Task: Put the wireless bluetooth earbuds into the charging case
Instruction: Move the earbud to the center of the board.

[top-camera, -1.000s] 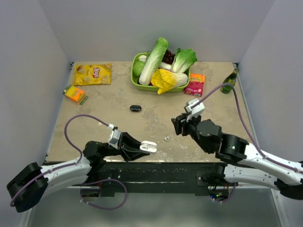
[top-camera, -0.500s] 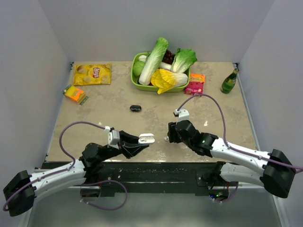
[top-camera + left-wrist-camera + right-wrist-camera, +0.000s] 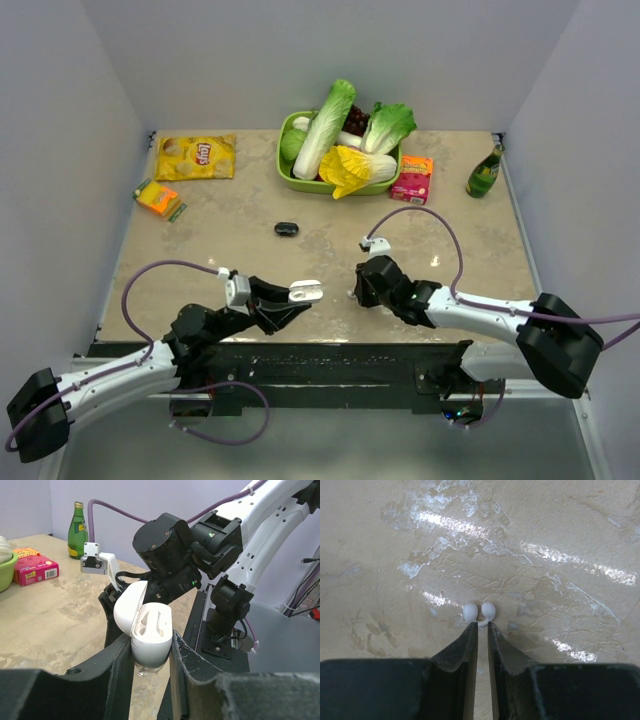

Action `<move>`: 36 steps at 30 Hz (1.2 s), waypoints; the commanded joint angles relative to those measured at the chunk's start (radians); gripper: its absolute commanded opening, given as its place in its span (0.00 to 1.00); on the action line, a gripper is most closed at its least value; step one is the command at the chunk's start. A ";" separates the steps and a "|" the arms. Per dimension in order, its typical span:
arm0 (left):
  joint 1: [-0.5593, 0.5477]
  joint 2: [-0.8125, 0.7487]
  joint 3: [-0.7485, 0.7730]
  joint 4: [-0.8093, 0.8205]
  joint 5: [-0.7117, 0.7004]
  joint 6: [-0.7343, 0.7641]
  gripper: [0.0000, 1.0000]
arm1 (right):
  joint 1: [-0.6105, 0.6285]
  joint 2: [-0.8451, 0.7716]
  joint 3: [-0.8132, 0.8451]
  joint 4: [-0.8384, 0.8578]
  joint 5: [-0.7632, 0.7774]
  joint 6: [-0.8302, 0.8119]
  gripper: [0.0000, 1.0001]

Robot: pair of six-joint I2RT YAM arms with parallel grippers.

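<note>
Charging case (image 3: 147, 630) (lid flipped open) clamped in the air by the left gripper (image 3: 148, 652).
Glossy white oval shell with two moulded wells showing, its base hidden between the jaws. The right gripper's (image 3: 481, 626) jaws are closed to a slit with nothing between them. Two rounded earbuds (image 3: 470, 612) lie on mottled beige stone just beyond.

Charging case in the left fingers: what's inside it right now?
Lid flipped back, the charging case shows two moulded sockets, both empty. Its lower body is covered by the left fingers. The earbuds are on the table, just beyond the right fingers' tips.
</note>
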 commanded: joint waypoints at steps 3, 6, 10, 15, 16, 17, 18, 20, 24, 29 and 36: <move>-0.004 0.012 -0.018 0.030 -0.004 0.011 0.00 | -0.003 0.012 0.006 0.030 0.041 0.048 0.09; -0.004 0.015 -0.015 0.027 -0.003 0.011 0.00 | -0.002 0.027 0.012 -0.010 0.052 0.075 0.02; -0.004 0.013 -0.020 0.027 -0.004 0.008 0.00 | -0.002 0.035 0.007 -0.024 0.059 0.100 0.01; -0.004 0.013 -0.028 0.032 -0.003 0.001 0.00 | -0.002 0.067 0.016 -0.028 0.061 0.109 0.07; -0.004 0.013 -0.029 0.032 -0.003 -0.001 0.00 | -0.002 0.075 0.019 -0.030 0.060 0.111 0.08; -0.004 0.012 -0.029 0.032 -0.001 -0.002 0.00 | -0.002 0.084 0.025 -0.028 0.056 0.111 0.09; -0.004 0.012 -0.029 0.032 -0.003 -0.002 0.00 | -0.002 0.104 0.030 -0.028 0.056 0.111 0.11; -0.004 0.008 -0.029 0.029 -0.003 -0.002 0.00 | -0.002 0.121 0.039 -0.024 0.050 0.109 0.12; -0.004 0.005 -0.032 0.027 -0.004 -0.004 0.00 | -0.004 0.159 0.055 -0.007 0.041 0.100 0.13; -0.004 0.007 -0.040 0.032 -0.003 -0.004 0.00 | -0.016 0.202 0.097 0.004 0.044 0.068 0.15; -0.004 0.004 -0.046 0.032 -0.012 -0.004 0.00 | -0.059 0.282 0.163 0.024 0.023 -0.007 0.17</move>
